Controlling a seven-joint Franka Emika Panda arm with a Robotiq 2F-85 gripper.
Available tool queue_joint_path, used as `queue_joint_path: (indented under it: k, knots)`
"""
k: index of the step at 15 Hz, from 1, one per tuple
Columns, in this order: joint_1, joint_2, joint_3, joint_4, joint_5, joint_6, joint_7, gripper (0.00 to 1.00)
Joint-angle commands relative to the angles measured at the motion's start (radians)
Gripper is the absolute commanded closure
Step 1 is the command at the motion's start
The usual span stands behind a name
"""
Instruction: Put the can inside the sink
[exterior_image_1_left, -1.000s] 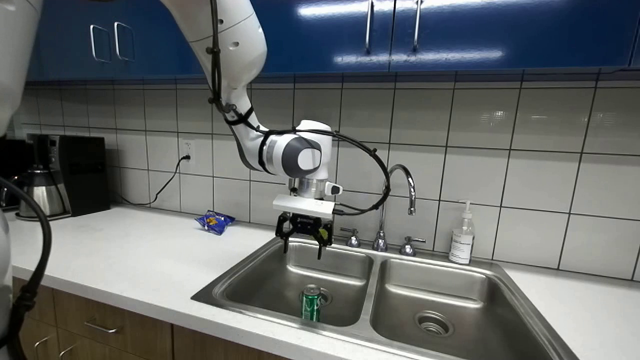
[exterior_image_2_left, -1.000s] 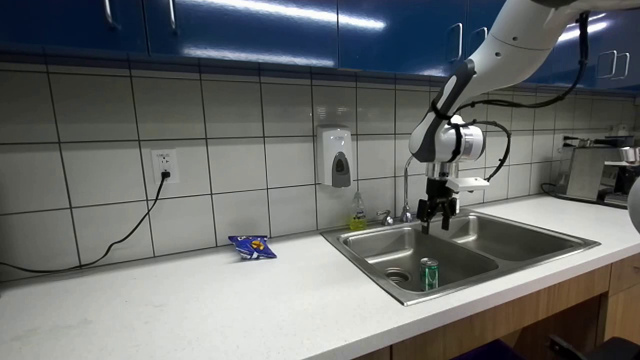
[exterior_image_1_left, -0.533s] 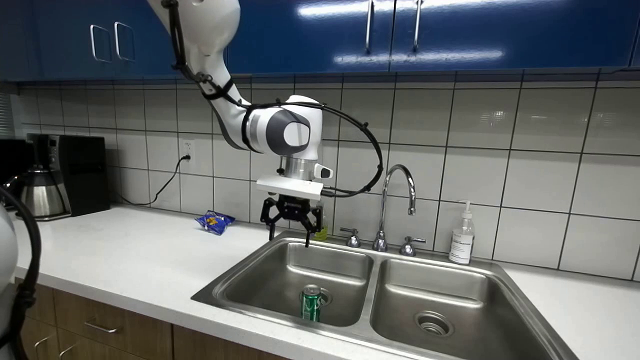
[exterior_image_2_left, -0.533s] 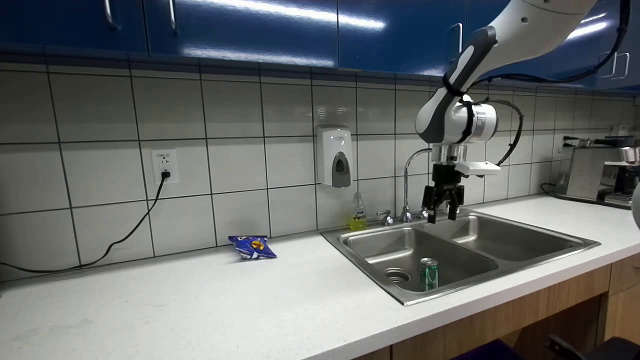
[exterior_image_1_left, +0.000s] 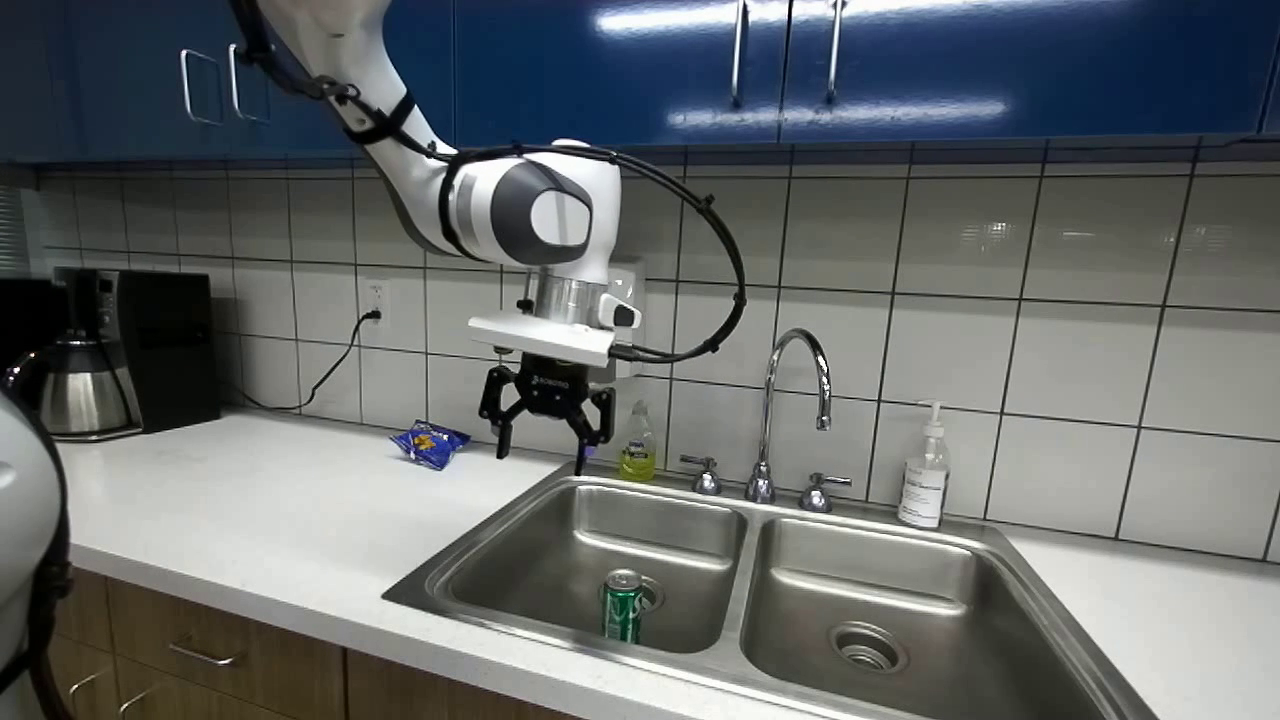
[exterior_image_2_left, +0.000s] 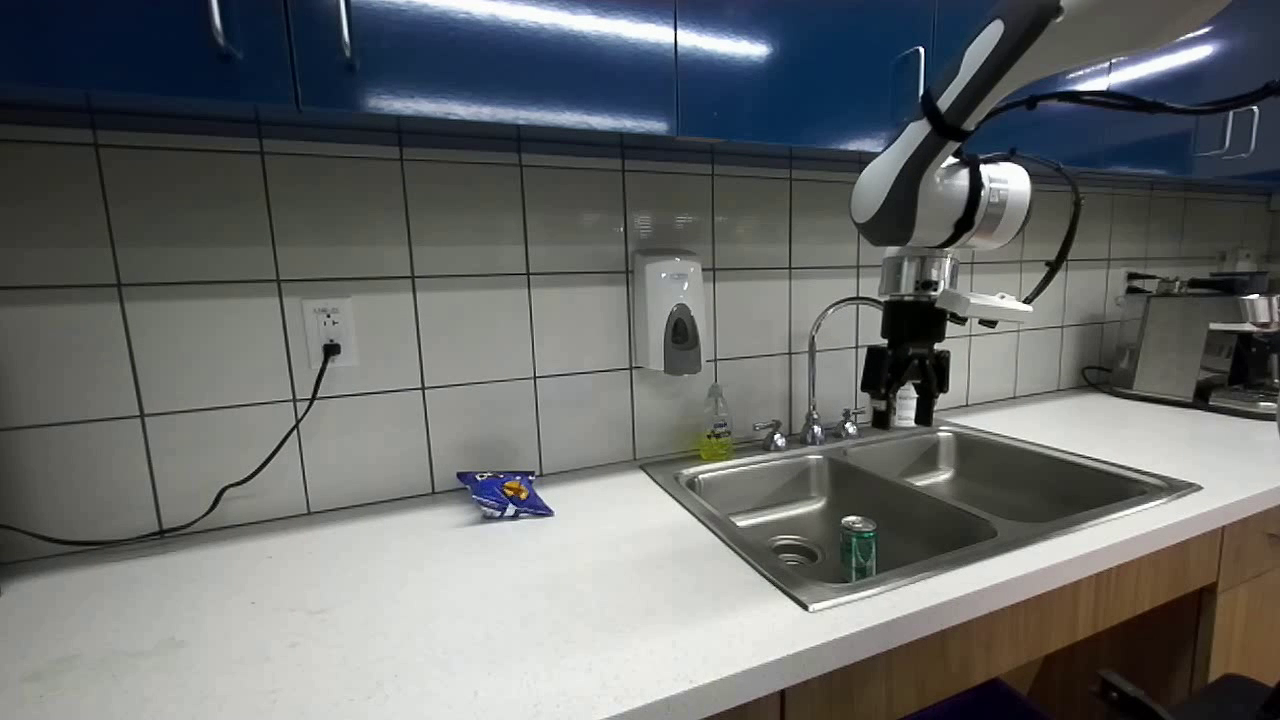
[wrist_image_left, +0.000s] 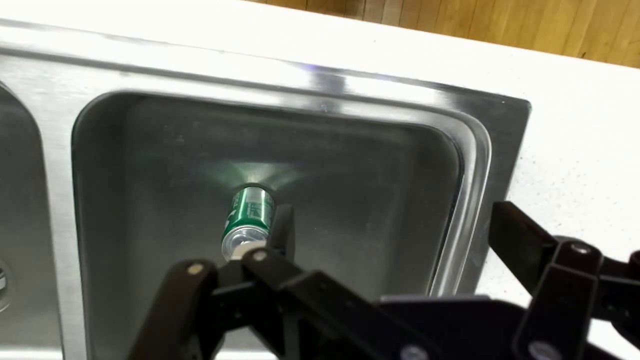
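The green can (exterior_image_1_left: 622, 608) with a silvery top stands upright in a basin of the steel sink (exterior_image_1_left: 737, 600). In an exterior view the can (exterior_image_2_left: 858, 550) stands in the basin nearer the packet. My gripper (exterior_image_1_left: 541, 460) is open and empty, well above the can and over the sink's back corner; it also shows in an exterior view (exterior_image_2_left: 902, 420). In the wrist view my gripper (wrist_image_left: 392, 220) has its fingers wide apart, and the can (wrist_image_left: 252, 210) lies outside them, its top partly hidden by a finger.
A blue packet (exterior_image_1_left: 430, 443) lies on the counter beside the sink. The chrome faucet (exterior_image_1_left: 762, 430) rises behind the basins. A yellow soap bottle (exterior_image_1_left: 638, 450) and a white-labelled pump bottle (exterior_image_1_left: 922, 485) stand at the back. Blue cabinets (exterior_image_1_left: 620, 80) hang above.
My open gripper has risen and moved away from the faucet, leftward in an exterior view and rightward in an exterior view. The can has stayed put in the sink.
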Motion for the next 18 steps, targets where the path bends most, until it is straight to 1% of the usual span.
queue_joint_path:
  k: [1,5,6,9,18]
  knots:
    - [0.031,-0.114,-0.029,-0.056,-0.019,-0.051,0.043,0.0]
    - [0.041,-0.191,-0.044,-0.086,-0.024,-0.082,0.062,0.0]
    - [0.052,-0.123,-0.055,-0.054,-0.011,-0.05,0.033,0.0]
    - [0.054,-0.16,-0.061,-0.071,-0.012,-0.058,0.04,0.0]
    - [0.056,-0.163,-0.062,-0.076,-0.012,-0.058,0.041,0.0]
